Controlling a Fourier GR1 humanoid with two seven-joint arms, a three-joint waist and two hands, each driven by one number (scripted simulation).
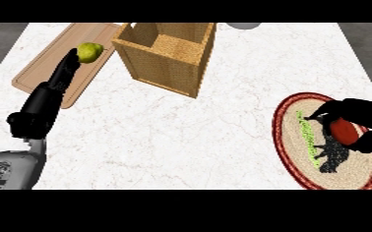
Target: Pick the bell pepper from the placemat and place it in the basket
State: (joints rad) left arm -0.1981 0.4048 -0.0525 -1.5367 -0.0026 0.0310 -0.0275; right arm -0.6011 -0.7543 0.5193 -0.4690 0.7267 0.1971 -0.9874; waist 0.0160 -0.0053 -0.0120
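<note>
Right hand (355, 109) curled round red bell pepper (343, 130) over placemat (285, 124). Left hand (54, 91) straight, relaxed, over cutting board (44, 69). Basket (171, 55) well apart from placemat.

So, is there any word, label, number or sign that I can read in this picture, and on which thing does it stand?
None can be read.
The placemat carries only a black animal figure and a green stripe, no letters.
The basket and the cutting board are plain.
Small dark marks on the left forearm are too small to tell.
</note>
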